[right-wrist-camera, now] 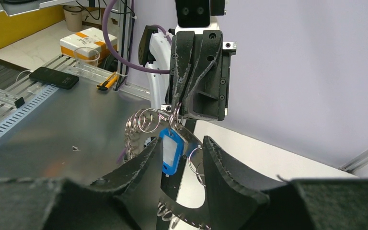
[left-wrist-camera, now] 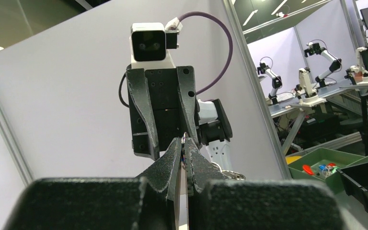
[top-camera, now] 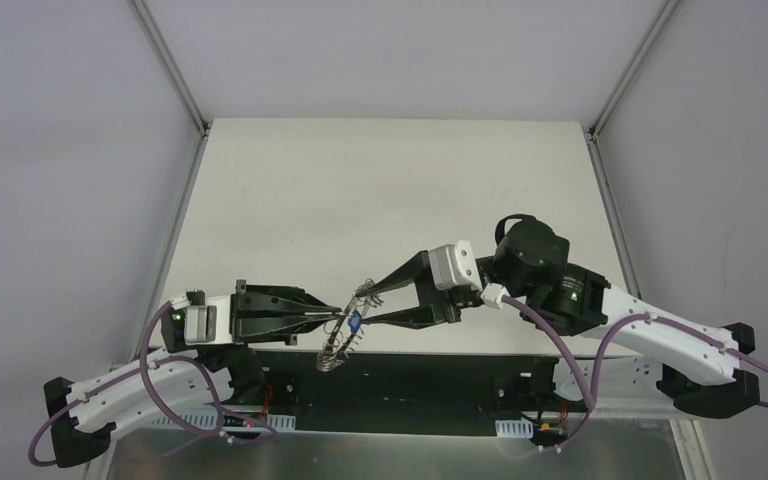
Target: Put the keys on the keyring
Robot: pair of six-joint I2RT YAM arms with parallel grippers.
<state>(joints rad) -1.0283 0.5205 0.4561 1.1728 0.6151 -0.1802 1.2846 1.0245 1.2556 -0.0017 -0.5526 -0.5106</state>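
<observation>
So both arms meet nose to nose over the near edge of the white table point(top-camera: 380, 190), and everything happens in the small gap between them. The left gripper point(top-camera: 337, 318) has its jaws pinched right together on the rim of the keyring point(top-camera: 336, 352), holding it up in the air. From above you see the ring almost edge-on, running at a slant. The silver wire loops point(right-wrist-camera: 146, 120) fan out along its outer edge and hang loose.

The right gripper point(top-camera: 367, 306) comes in from the other side with its jaws apart, one finger on either side of the ring. The blue-tagged key point(right-wrist-camera: 172, 152) dangles between those two fingers, hanging from the ring just below the left gripper's tips. In the right wrist view there's a clear gap on one side of the tag. It sits very close to the other finger, and I honestly can't tell if they touch.
</observation>
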